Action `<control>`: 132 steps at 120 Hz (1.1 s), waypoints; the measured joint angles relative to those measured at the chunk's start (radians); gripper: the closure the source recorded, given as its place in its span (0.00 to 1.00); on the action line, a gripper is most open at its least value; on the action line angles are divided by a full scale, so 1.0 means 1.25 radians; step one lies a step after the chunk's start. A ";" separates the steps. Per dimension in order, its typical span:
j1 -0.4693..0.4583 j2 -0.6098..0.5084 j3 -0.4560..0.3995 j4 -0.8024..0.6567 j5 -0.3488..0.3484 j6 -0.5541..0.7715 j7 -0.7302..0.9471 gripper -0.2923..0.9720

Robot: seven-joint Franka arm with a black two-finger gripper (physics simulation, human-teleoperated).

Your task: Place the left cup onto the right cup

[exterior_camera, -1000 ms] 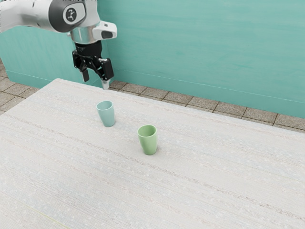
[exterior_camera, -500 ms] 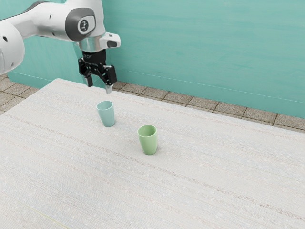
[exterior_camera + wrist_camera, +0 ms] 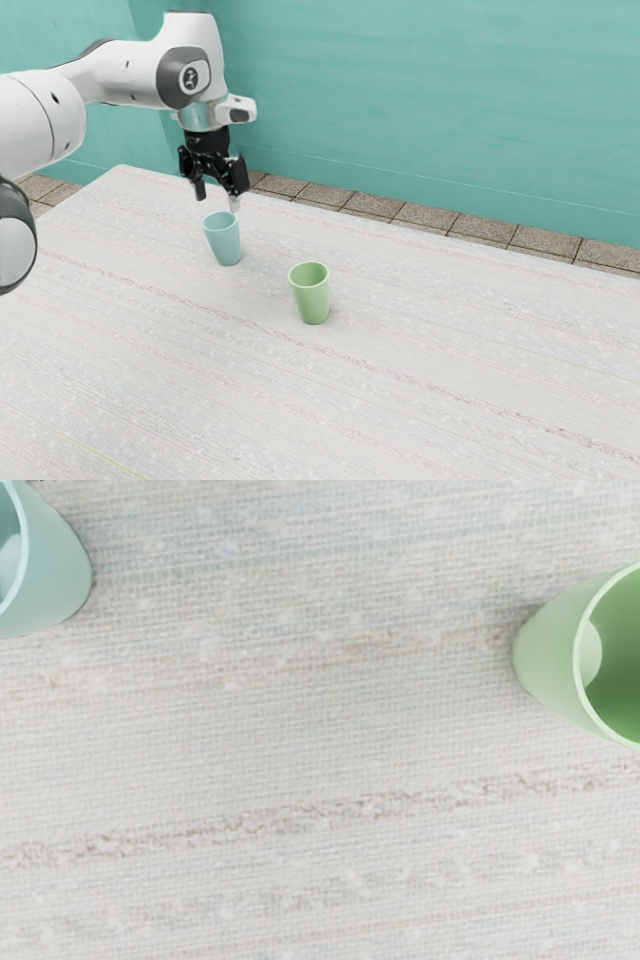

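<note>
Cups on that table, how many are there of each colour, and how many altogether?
light blue cup: 1
green cup: 1
total: 2 cups
</note>
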 joint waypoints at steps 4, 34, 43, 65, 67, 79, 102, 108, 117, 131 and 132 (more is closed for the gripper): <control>0.003 0.009 -0.001 0.010 0.000 0.000 0.005 0.23; 0.025 0.051 -0.009 0.046 0.014 0.001 0.041 0.23; 0.035 0.062 -0.014 0.054 0.022 0.003 0.052 0.23; 0.063 0.096 -0.048 0.083 0.053 0.012 0.076 0.23; 0.065 0.100 -0.050 0.087 0.055 0.013 0.078 0.23; 0.072 0.120 -0.063 0.109 0.070 0.018 0.091 0.23; 0.088 0.156 -0.090 0.149 0.094 0.023 0.112 0.23; 0.092 0.165 -0.094 0.158 0.097 0.023 0.117 0.23; 0.098 0.174 -0.101 0.164 0.100 0.025 0.126 0.23; 0.109 0.179 -0.110 0.166 0.101 0.028 0.141 0.23; 0.109 0.179 -0.110 0.166 0.101 0.029 0.142 0.23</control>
